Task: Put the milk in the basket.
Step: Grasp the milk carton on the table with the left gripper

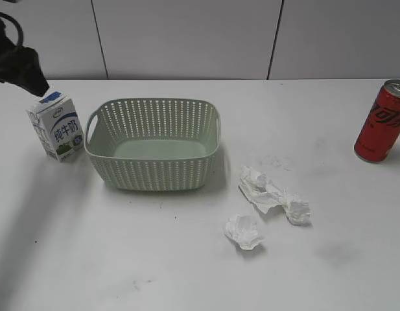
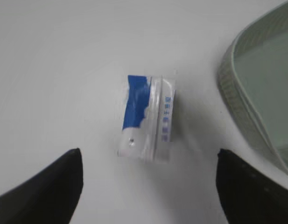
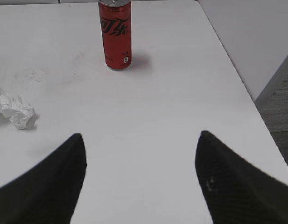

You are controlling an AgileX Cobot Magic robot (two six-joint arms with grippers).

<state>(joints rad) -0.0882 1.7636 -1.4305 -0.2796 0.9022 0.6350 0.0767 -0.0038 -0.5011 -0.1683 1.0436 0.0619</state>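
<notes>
The milk (image 1: 57, 126), a small white carton with a blue top patch and blue characters, stands upright on the white table just left of the basket (image 1: 154, 165), a pale green perforated basket that is empty. My left gripper (image 1: 28, 78) hovers above the carton, open and empty. In the left wrist view the carton's top (image 2: 146, 119) lies ahead of the open jaws (image 2: 148, 184), with the basket's rim (image 2: 237, 88) at the right. My right gripper (image 3: 141, 177) is open and empty over bare table; it is out of the exterior view.
A red soda can (image 1: 380, 121) stands at the far right and shows in the right wrist view (image 3: 115, 33). Crumpled white tissues (image 1: 274, 197) (image 1: 244, 231) lie in front of the basket's right side. The table's right edge (image 3: 246, 88) drops off beside the can.
</notes>
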